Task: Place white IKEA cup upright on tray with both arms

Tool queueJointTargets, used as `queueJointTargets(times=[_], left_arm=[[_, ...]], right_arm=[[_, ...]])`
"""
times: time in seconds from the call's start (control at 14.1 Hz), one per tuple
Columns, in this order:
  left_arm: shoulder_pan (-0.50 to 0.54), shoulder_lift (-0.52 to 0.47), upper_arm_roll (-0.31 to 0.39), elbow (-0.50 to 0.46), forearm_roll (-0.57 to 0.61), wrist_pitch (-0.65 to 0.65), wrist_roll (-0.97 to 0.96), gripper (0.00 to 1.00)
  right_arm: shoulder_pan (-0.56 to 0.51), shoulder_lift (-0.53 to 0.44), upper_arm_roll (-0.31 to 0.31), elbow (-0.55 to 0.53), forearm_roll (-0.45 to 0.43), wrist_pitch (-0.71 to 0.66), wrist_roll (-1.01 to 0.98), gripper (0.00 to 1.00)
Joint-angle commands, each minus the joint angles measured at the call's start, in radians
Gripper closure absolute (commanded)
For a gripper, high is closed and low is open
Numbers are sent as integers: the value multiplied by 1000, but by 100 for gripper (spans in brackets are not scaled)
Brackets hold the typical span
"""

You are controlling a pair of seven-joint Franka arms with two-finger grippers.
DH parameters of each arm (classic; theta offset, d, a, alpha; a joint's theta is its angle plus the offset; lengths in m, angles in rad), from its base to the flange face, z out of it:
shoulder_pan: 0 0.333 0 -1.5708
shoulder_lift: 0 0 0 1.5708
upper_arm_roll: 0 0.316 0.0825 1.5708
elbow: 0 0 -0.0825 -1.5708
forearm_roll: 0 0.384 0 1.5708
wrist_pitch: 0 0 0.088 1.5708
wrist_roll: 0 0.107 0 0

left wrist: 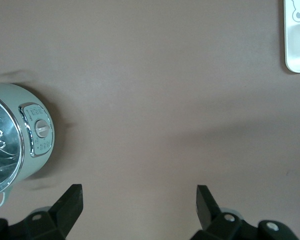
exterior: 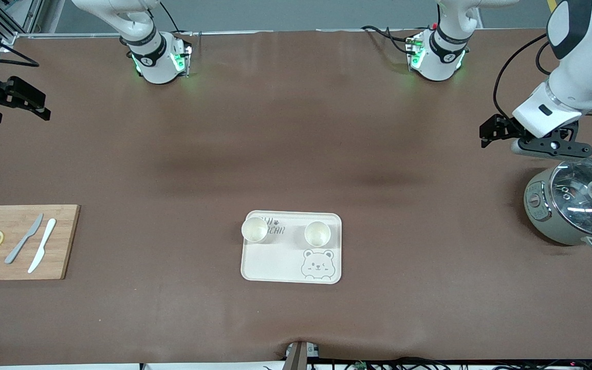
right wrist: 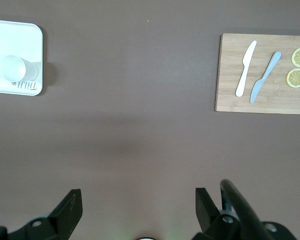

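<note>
Both cups stand upright on the tray. My left gripper hangs spread beside the pot — my right gripper spread over bare table. Placement looks finished — best keep both arms clear of the tray

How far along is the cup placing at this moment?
It looks finished. Two white cups stand upright, mouths up, on the tray. Nothing is in hand: the left hand is open and empty over bare table beside the pot, and the right hand is open and empty at the right arm's end of the table. No step appears left.
</note>
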Motion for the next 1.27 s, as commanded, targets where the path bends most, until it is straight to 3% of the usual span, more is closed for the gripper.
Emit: queueJointTargets(times=[0.0, 1.2], left_arm=[[9, -31, -5, -28, 16, 15, -3, 0], [21, -28, -19, -13, 8, -5, -1, 0]], right_arm=[[-25, -16, 11, -16, 20, 11, -14, 0], [-22, -17, 14, -19, 20, 3, -14, 0]])
